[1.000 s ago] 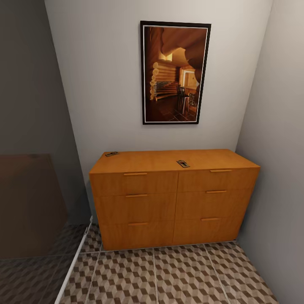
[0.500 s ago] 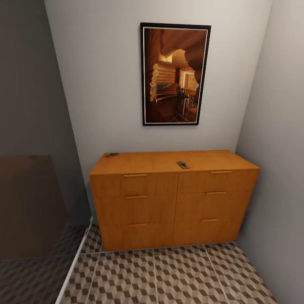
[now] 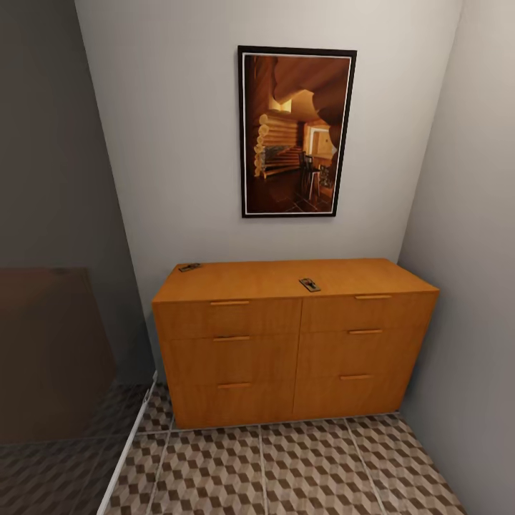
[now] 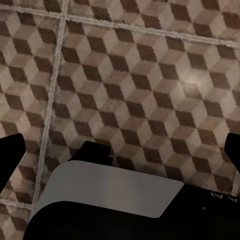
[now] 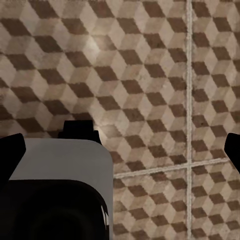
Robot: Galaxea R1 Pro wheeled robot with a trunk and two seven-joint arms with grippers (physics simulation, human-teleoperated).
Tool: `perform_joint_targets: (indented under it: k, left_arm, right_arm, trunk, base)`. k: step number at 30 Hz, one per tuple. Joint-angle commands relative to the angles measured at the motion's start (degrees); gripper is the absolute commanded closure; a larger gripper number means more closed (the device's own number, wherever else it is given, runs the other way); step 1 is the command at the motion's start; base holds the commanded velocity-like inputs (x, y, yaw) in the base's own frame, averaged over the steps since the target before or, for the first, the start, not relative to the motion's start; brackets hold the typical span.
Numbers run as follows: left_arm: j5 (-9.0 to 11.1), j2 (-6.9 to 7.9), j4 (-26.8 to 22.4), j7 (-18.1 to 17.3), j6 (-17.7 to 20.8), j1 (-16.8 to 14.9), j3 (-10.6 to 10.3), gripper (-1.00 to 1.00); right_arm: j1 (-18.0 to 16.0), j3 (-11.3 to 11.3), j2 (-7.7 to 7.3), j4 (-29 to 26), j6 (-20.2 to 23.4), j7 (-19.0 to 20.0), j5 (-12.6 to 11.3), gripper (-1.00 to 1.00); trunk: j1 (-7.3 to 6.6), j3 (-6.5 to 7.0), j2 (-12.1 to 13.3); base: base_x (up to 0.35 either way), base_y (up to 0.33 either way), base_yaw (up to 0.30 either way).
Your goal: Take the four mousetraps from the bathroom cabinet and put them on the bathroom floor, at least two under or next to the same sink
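Note:
The orange-brown cabinet point(image 3: 293, 350) stands against the far wall in the head view, all its drawers shut. Two mousetraps lie on its top: one point(image 3: 189, 267) at the back left corner, the other point(image 3: 310, 285) near the front edge at the middle. The cube-patterned bathroom floor point(image 3: 286, 472) spreads in front of it. My left gripper point(image 4: 120, 155) hangs open over floor tiles, its dark fingertips point(image 4: 11, 157) far apart with nothing between them. Likewise my right gripper point(image 5: 120, 152) is open above the floor, fingertips point(image 5: 12, 152) at the picture's sides. The sink is out of view.
A framed picture point(image 3: 297, 132) hangs above the cabinet. A grey wall point(image 3: 472, 286) closes in the right side. At left are a dark brown panel point(image 3: 50, 350) and a white floor strip point(image 3: 129, 450). My own grey and black body point(image 4: 110, 192) shows under the wrists.
The whole head view has slid slightly downward, so the camera moved. Cabinet and both mousetraps stay where they were.

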Motion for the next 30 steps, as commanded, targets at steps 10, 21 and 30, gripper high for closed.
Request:
perform_joint_targets:
  k: [10, 21, 30]
  left_arm:
    - [0.02, 0.0, -0.05, 0.06, -0.33, -0.04, 0.14, -1.0]
    - [-1.03, -0.2, -7.6, 0.45, 1.02, -0.26, -0.41, -1.0]
    - [-2.47, 0.47, -36.01, 0.6, 20.6, -0.3, -0.44, -1.0]
  right_arm:
    - [-0.08, 0.33, 0.09, 0.16, -0.05, -0.81, -0.28, -1.0]
    - [-0.12, 0.52, -0.29, -3.64, 1.08, -1.17, 1.27, -1.0]
    - [-0.06, 0.18, -1.52, -30.66, 18.97, -1.25, 2.05, -1.0]
  trunk:
    - [-0.01, -0.06, -0.03]
    - [-0.01, -0.06, -0.03]
    - [-0.01, -0.06, -0.03]
  base:
    - [0.0, 0.0, 0.0]
    - [0.0, 0.0, 0.0]
    - [0.0, 0.0, 0.0]
